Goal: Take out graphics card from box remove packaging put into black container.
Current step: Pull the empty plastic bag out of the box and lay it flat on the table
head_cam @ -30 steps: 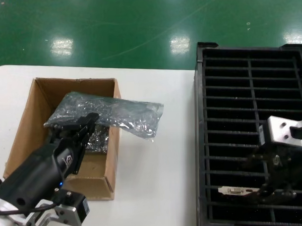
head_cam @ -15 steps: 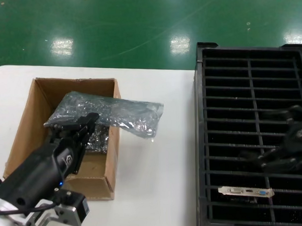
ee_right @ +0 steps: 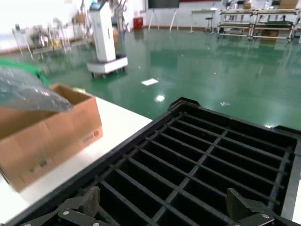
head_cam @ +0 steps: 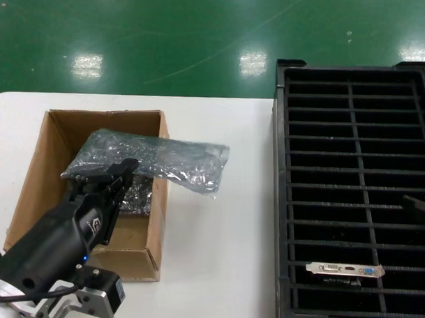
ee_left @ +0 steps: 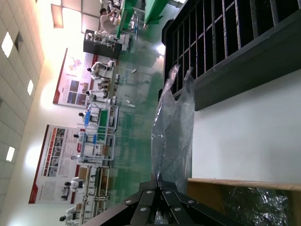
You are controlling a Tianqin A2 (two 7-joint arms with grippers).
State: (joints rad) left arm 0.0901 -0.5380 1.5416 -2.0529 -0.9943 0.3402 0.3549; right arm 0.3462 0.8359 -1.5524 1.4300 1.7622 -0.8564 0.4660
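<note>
One graphics card [head_cam: 343,269], thin and dark with a silver end bracket and a blue port, lay in a near slot of the black container [head_cam: 350,70]. We saw the left gripper [head_cam: 119,171] over the box [head_cam: 157,239], pinched closed on the packaging [head_cam: 172,162], a crinkly grey translucent bag that jutted past the box wall over the table [head_cam: 223,263]. Our right gripper [ee_right: 165,209] hung above the container, its fingers [ee_right: 88,200] spread wide with nothing between them.
</note>
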